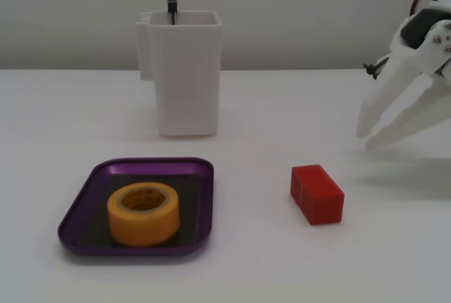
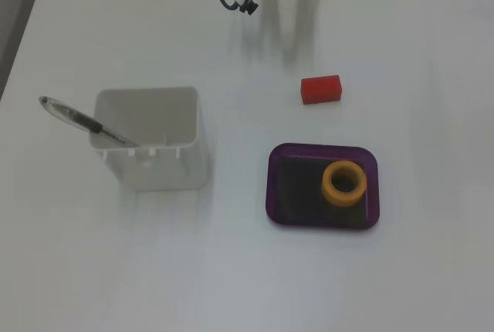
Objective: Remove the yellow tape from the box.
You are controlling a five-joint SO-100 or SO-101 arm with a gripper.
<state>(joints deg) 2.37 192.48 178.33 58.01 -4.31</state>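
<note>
Tape (image 1: 143,213) (yellow) lies in box (image 1: 81,199), well apart from end effector (image 1: 367,138).

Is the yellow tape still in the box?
Yes. The yellow tape lies flat inside the purple box; the gripper is far away.

Both fixed views are bright and evenly lit, the white worktop (image 1: 246,268) close to washed out. Light seems soft and diffuse from above: shadows are pale and blurred at the edges. In a fixed view, the tall white square container (image 1: 184,74) casts a faint grey patch at its base, and the small red block (image 1: 317,194) a thin one. The shallow purple metallic tray (image 1: 77,208) shows a dull sheen along its rim. The white tool (image 1: 368,137) looks slightly soft. Overall sharpness is modest, with mild grain.
</note>
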